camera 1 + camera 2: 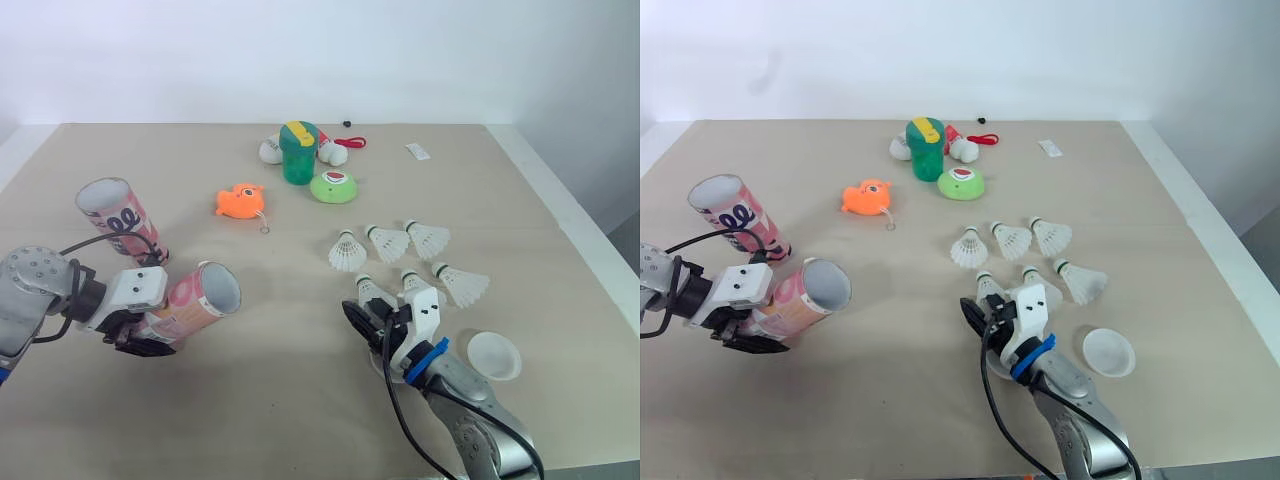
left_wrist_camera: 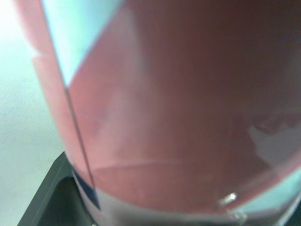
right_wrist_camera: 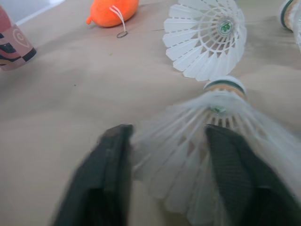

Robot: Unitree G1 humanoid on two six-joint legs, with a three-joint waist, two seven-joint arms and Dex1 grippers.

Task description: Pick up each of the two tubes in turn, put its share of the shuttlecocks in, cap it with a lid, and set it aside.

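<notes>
Here the pink printed cardboard tube sits at about 8 o'clock on the pale bench. It is held near its closed end by the left pincer, which is clamped across its wall. The tube is tilted, its open mouth facing roughly 2 o'clock, and nothing can be seen inside it.

At about 4 o'clock the right pincer is down among the shuttlecocks. Its black fingers stand fairly wide apart on either side of the feather skirt of one white feathered shuttlecock, and a firm pinch is not evident. The five other white shuttlecocks lie just beside it, fanning out toward 2 o'clock. A white round lid lies near the bench edge at 4 o'clock.

The second pink tube rests at 9 o'clock, near the held one but apart from it. At about 10 o'clock sits an orange toy duck and at 12 o'clock a green cup with a yellow lid, well clear of the work.

The likely trouble is the grip on the skirt. Feathers give and spring, so a hard close could crush them and a light one could let the shuttlecock slip or swing on the way over. The neighbours lie close enough for a finger to knock them. The tube is held at one end only, so a push at its mouth could pivot it and spoil the alignment.
</notes>
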